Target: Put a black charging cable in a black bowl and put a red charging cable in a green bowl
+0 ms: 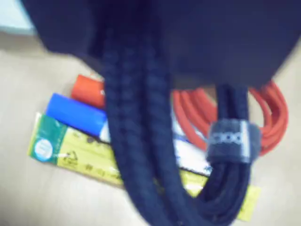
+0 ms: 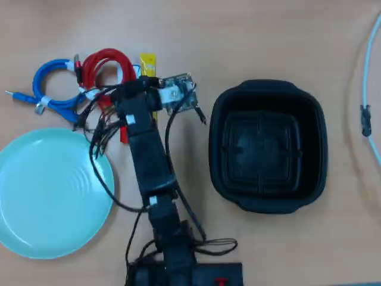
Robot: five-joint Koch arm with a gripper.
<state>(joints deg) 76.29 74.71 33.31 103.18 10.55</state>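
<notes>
In the wrist view the black charging cable [image 1: 136, 141] hangs in thick braided loops right in front of the camera, bound by a grey strap [image 1: 233, 140]. It comes out from under the dark blurred gripper [image 1: 141, 47], which seems shut on it above the table. The red charging cable [image 1: 273, 113] lies coiled on the table behind it and also shows in the overhead view [image 2: 107, 62]. The green bowl [image 2: 47, 196] sits at lower left and the black bowl [image 2: 217, 143] at right, both empty. The arm [image 2: 149, 155] reaches up to the cable pile.
A blue coiled cable [image 2: 50, 83] lies left of the red one. A yellow packet [image 1: 84, 157], a blue stick [image 1: 75, 113] and a red stick [image 1: 89, 89] lie under the gripper. A pale cord [image 2: 366, 77] runs along the right edge.
</notes>
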